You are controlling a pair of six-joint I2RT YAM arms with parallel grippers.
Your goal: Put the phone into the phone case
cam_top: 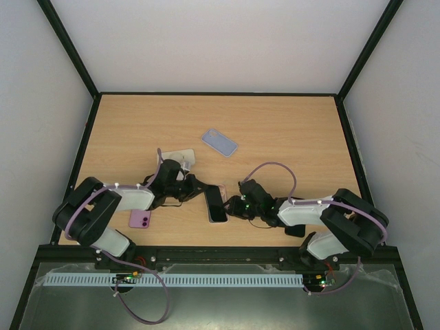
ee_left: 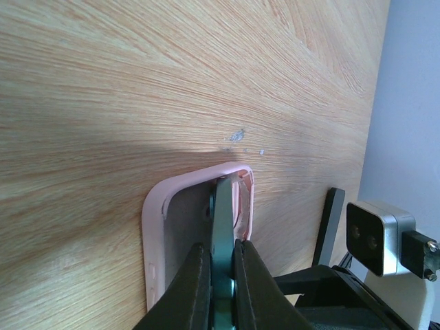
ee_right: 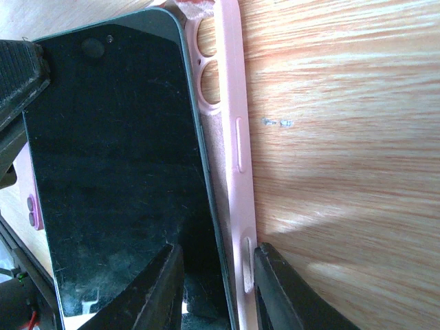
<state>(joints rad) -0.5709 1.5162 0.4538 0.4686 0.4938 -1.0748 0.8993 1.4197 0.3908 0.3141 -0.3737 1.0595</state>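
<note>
Pink silicone-like lip is the likely trouble spot: the phone [ee_right: 117,172] sits tilted in the phone case [ee_right: 237,137], its long edge down inside the wall beside the camera cut-outs [ee_right: 206,75] and the opposite edge raised. Pressing it flat from here could fold the lip under the phone's edge instead of letting it snap over, leaving one side unseated. A hard push might also slide the case across the smooth surface [ee_right: 344,137], or make the slick glass slip out of the pinch.

The left end effector [ee_left: 221,251] is closed tight on the phone, one finger on each face, the thin dark slab edge-on between them. The right end effector [ee_right: 218,282] is narrowed to a small gap around the case's side wall and the phone's lowered edge, one pad over the glass and the other beside the outer wall; it is still part open, not gripping.

The phone is a flat rectangle with rounded corners, its black screen glossy and dusted with fine scratches. The case is matte with moulded button bumps [ee_right: 240,144], and the surface is pale wood-grain laminate
</note>
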